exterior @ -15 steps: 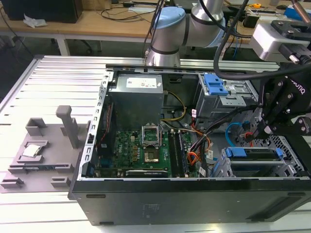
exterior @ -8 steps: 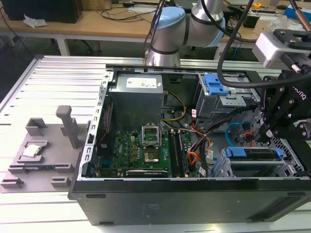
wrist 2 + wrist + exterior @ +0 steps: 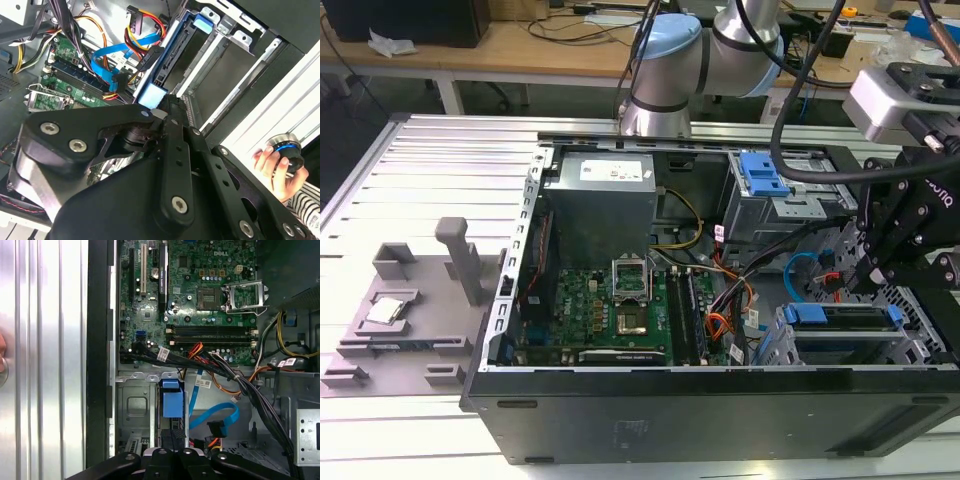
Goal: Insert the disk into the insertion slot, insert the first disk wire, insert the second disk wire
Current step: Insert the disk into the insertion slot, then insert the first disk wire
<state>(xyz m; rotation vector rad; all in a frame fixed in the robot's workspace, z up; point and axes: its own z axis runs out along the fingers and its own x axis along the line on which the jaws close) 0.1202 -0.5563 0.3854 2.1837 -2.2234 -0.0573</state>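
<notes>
The flat silver hard drive in its bright blue plastic carrier (image 3: 845, 318) lies in the wide low bay of the grey perforated sheet-metal cage (image 3: 775, 345), at the exterior view's right inside the open black computer case (image 3: 700, 410). A blue tab shows at each end, so the first step looks done or all but done. The black gripper (image 3: 860, 285) hangs directly over the drive; it is pressed together. Just beside the bay, the glossy bright blue cable (image 3: 212, 412) curls in a loop with its dark plug seemingly loose. The thin orange, red and black wire bundle (image 3: 147, 22) lies near the carrier's edge. Neither looks plugged in, as far as I can judge. Farther out sit the green motherboard (image 3: 200, 300) and, off the case, a person's hand (image 3: 272, 167) on a round knob (image 3: 285, 150).
</notes>
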